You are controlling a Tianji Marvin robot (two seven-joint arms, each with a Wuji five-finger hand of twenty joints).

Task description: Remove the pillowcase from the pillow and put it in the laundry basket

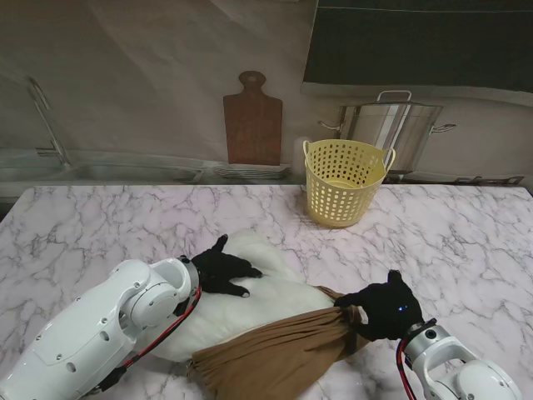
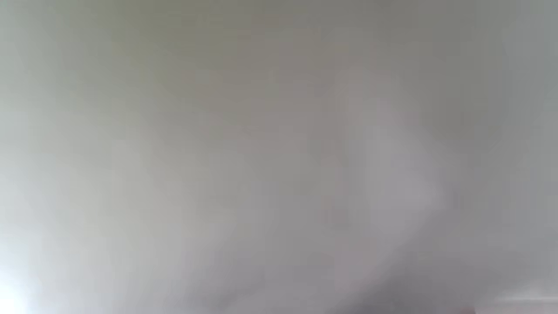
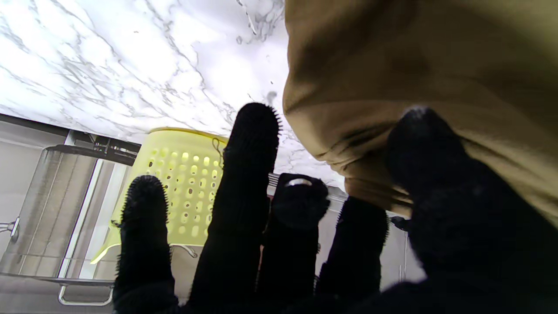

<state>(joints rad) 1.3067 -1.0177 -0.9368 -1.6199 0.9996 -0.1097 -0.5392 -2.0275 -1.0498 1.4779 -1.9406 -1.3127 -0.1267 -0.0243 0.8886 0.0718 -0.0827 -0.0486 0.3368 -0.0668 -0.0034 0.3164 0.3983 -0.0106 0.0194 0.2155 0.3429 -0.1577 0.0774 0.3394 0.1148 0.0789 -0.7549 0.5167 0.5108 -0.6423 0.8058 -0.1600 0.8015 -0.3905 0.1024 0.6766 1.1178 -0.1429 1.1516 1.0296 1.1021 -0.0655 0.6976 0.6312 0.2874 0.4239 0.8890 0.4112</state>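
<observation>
The brown pillowcase (image 1: 275, 350) lay bunched across the near end of the white pillow (image 1: 250, 308) on the marble bench (image 1: 100, 225), trailing toward 7 o'clock from the right hand (image 1: 385, 310). That hand's black-gloved fingers (image 3: 248, 174) were clamped on the pillowcase's gathered end: the wrist view showed the thumb pressed into a fold of brown cloth (image 3: 392, 87), while the other fingers stood straighter beside it, some clear of the cloth.

The left hand (image 1: 223, 271) rested flat on the pillow at about 10 o'clock from the pillowcase, fingers spread apart and gripping nothing. Its wrist view was only a pale grey blur, so nothing could be read from it.

The yellow laundry basket (image 1: 343, 187) stood upright at 12 o'clock from the right hand, well apart from the pillowcase, near the far edge of the bench. A wooden cutting board (image 1: 252, 121) leaned against the wall at 11 o'clock, and a steel pot (image 1: 391, 125) stood behind the basket.

No brand, label or writing could be made out on anything.
</observation>
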